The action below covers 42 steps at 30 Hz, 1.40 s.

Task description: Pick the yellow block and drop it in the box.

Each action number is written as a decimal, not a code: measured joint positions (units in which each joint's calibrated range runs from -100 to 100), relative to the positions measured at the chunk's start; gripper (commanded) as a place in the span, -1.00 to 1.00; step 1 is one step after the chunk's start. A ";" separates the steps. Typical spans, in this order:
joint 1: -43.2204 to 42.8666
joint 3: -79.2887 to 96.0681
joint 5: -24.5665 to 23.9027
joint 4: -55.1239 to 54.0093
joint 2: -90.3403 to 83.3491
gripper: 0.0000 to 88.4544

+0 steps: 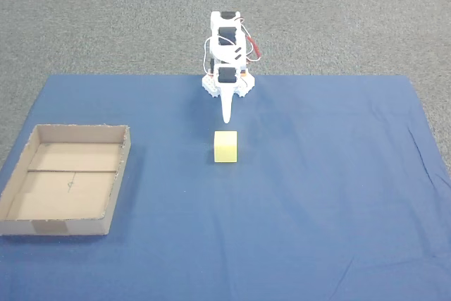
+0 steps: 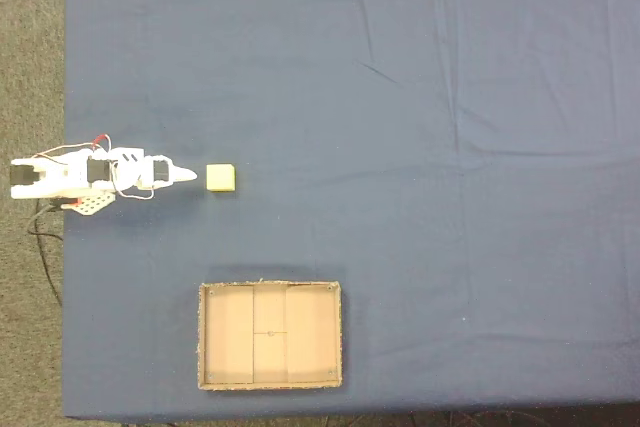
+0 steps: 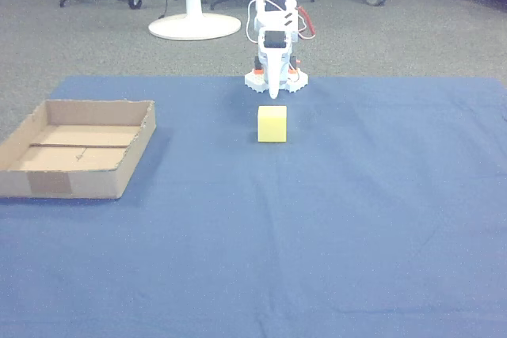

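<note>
Fixed view: yellow block, a cube lacking any long axis, sits beyond the closed pincer.

we see a pale yellow block, a plain brown cardboard box, a white arm with black patches, and a blue cloth over grey speckled carpet.

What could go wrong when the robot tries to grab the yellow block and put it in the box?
The hand is folded down just behind the yellow block, so reaching out it might bump and slide the block on the blue cloth instead of grabbing it. The box sits well off to one side, so the block could slip out on the way. The box walls are low, so a dropped block might bounce out.
</note>
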 measured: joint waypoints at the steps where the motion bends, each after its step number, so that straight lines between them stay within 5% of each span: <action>1: 0.00 0.00 0.00 0.00 0.00 -1.00; 26: -1.80 0.00 1.56 0.00 0.00 -0.99; 30: -1.31 -2.13 -0.93 -2.51 5.20 -0.43; 33: 1.47 -19.99 -3.47 4.70 22.08 -0.07; 36: 3.35 -41.49 -5.57 16.07 40.75 -0.02; 42: 2.70 -58.29 1.76 21.08 66.41 0.10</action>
